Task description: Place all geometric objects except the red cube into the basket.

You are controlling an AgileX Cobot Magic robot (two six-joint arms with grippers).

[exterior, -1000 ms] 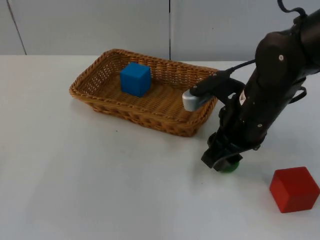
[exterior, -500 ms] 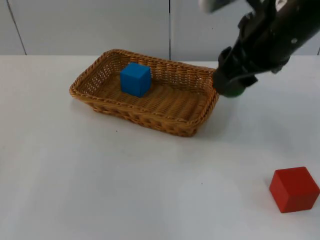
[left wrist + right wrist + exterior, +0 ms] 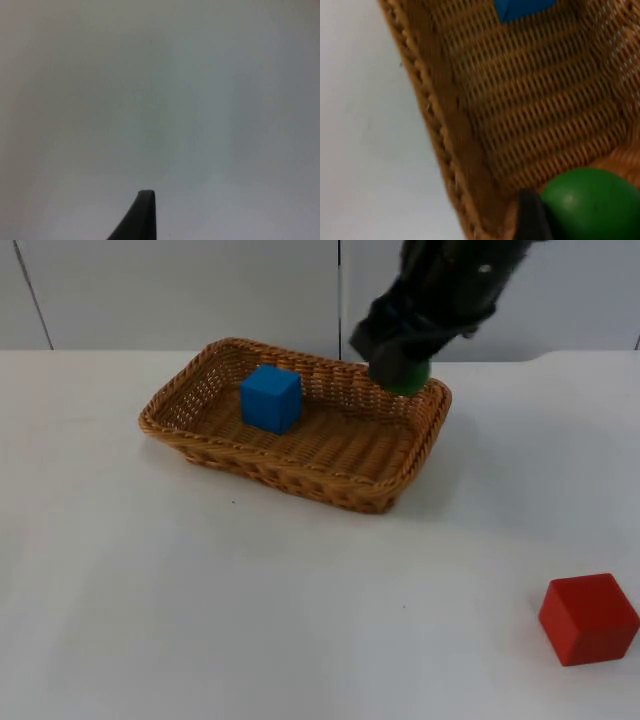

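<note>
Now the right gripper (image 3: 405, 375), clamped on a green ball (image 3: 592, 202), hangs over the far right corner of the basket (image 3: 190, 430). It should release only once the ball is well inside the rim, low enough not to bounce out. The ball is smooth, round, glossy green. A blue cube (image 3: 271, 397) lies inside; the red cube (image 3: 588, 618) sits well apart. The left arm waits; its finger state cannot be told.

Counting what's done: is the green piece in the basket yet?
Not yet. The green ball hangs in the right gripper above the basket; only the blue cube lies inside.
</note>
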